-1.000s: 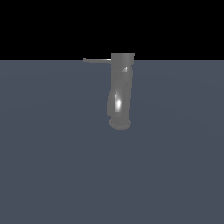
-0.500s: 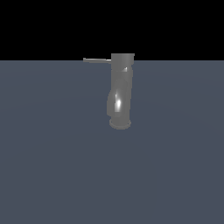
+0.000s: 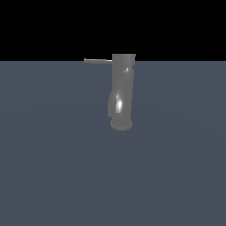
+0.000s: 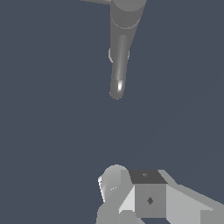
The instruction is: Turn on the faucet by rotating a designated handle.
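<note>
Nothing has moved since the earlier exterior views: the faucet (image 3: 122, 92) stands where it stood, and the handle (image 3: 98, 60) points the same way, toward the exterior view's left from the cap. By that, the turning has probably not begun. No arm shows in the exterior view. The wrist view shows the faucet (image 4: 121, 48) well apart from a pale grey block of the robot's own body at the frame's edge; the gripper's fingers are not seen, so whether they are apart or together cannot be told. The faucet sits well in from the far edge of the plain blue-grey worktop (image 3: 53, 167), about midway along it. Beyond that edge is only black.
</note>
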You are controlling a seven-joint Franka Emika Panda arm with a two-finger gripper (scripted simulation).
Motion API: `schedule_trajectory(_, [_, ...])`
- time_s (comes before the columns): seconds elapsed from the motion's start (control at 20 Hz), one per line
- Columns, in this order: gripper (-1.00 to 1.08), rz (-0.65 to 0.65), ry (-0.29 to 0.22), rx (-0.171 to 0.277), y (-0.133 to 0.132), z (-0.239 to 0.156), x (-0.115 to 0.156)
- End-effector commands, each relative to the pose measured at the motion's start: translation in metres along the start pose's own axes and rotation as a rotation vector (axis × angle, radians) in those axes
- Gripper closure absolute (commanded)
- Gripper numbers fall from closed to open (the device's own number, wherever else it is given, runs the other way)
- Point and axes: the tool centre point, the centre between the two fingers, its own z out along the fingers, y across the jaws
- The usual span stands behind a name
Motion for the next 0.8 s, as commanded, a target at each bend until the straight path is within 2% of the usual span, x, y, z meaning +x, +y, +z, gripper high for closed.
schedule_trajectory(0.0, [1.08,0.022,0.0,0.001,-0.001,0.0,0.005])
schedule_trajectory(0.35, [1.08,0.125,0.002,0.008,-0.005,0.0,0.03])
schedule_trajectory(0.75, [1.08,0.303,0.004,0.018,-0.013,0.003,0.073])
